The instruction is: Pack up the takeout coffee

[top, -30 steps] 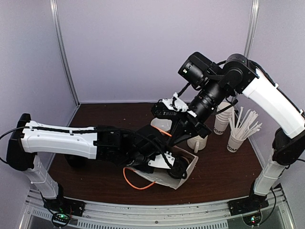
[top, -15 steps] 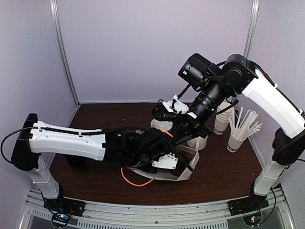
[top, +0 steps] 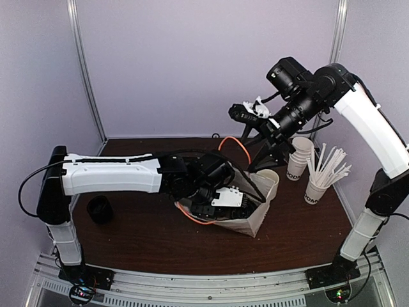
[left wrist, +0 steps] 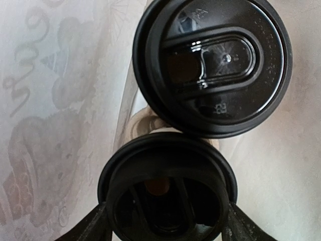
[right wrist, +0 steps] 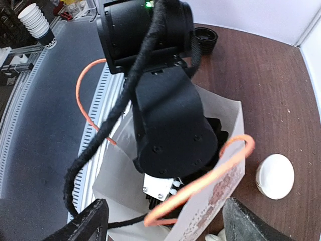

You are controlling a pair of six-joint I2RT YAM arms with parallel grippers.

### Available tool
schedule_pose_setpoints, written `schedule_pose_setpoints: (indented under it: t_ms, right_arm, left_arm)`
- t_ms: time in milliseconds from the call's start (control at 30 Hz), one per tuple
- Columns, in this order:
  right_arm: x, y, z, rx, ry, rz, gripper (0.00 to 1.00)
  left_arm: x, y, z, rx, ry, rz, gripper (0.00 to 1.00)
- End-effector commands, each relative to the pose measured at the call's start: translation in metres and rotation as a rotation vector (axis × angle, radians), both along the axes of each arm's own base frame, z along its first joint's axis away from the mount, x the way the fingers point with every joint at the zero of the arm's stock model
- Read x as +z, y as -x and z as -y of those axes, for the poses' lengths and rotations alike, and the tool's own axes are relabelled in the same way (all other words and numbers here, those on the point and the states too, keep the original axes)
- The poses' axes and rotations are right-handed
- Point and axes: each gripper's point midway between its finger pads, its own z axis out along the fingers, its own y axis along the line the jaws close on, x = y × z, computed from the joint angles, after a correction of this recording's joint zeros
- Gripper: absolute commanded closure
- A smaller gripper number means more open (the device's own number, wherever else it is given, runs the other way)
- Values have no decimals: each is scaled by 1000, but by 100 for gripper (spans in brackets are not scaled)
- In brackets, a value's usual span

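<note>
Right arm drawn back off bag since a second ago. Right gripper (right wrist: 170,221) now has jaws wide apart, holding nothing; orange handle (right wrist: 200,187) hangs free. Left gripper (left wrist: 165,226) deep inside paper bag (top: 254,220), fingers flanking near cup (left wrist: 165,188); clamped or merely alongside, you cannot tell. Far cup (left wrist: 213,65) upright in bag, just beside it. Step, as judged: seating second cup. Next for you: free cup, draw left arm straight up, avoid snagging handle or tipping cups.

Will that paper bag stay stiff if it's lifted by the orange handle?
Probably floppy: paper bag walls look thin, print showing through. The orange handle bends loosely, so it may sway. Two lidded cups likely weigh its bottom.
</note>
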Motion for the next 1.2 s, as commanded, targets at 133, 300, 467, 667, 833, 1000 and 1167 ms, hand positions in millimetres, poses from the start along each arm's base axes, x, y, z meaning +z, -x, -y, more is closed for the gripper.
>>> schedule_pose_setpoints:
  t_ms: [133,300,467,667,833,1000,1167]
  right_arm:
    - [18,-25,48,-116,-80,-17,17]
    - [11,-54,68,-206,-114,-76,17]
    - [-6,-77,87,-278,-100,-116,18]
    - [-21,-96,107,-365,-78,-165,19]
    - [-38,-92,118,-360,-31,-203,19]
    - [-43,-87,122,-344,-18,-210,19]
    - [-48,-82,122,-328,-13,-232,19]
  left_arm:
    - [-17,-2,13,17,-7,-185,41]
    - [-22,-8,19,48,-28,-344,41]
    - [-26,-12,29,53,-20,-409,39]
    - [-37,-25,33,94,-35,-473,39]
    - [-50,-30,37,109,-38,-543,45]
    - [-62,-24,43,89,-41,-603,48]
    - [-80,-24,36,126,-85,-611,48]
